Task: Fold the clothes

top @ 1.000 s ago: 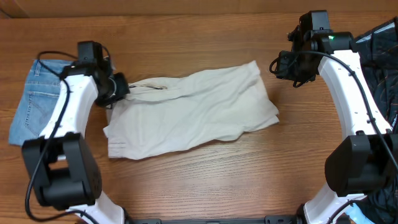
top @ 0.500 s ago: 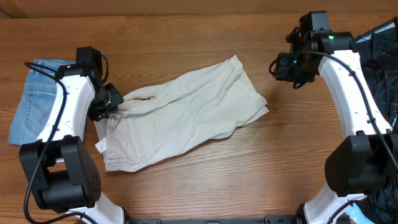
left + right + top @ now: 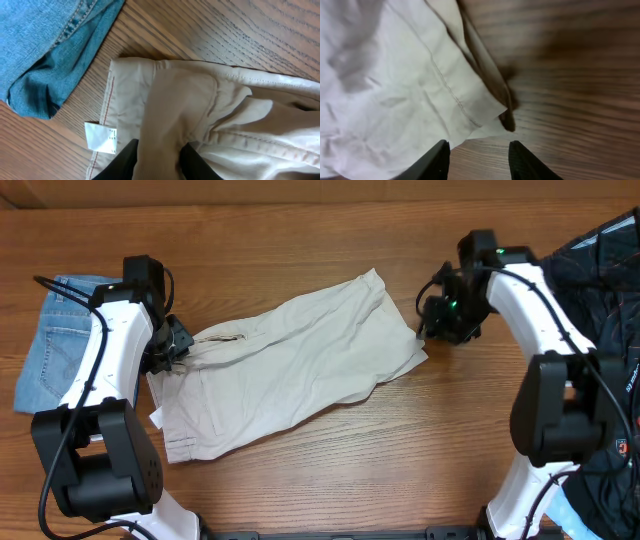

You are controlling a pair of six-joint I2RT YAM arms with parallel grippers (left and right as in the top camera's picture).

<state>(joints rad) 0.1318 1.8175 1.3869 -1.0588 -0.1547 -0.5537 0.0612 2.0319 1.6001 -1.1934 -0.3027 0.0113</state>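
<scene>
Overhead, the beige shorts (image 3: pixel 290 365) lie spread on the wooden table (image 3: pixel 300 230), set on a slant - waistband at the lower left, leg hems at the upper right. The left gripper (image 3: pixel 178 345) is at the upper corner of the waistband. In the left wrist view its two dark fingers are opening around a raised fold of the beige cloth, letting go of the shorts. Beside this fold a small white tag (image 3: pixel 101 137) sticks out from the waistband edge; it has tiny print, too small to read. A thin red stitch line runs along that edge.

The right gripper (image 3: pixel 437 320) is at the right hem corner. Its fingers stand spread apart - the hem corner lies just in front of them, not between them. Light-blue jeans (image 3: pixel 55 340) lie at the left of the table, near the waistband.
</scene>
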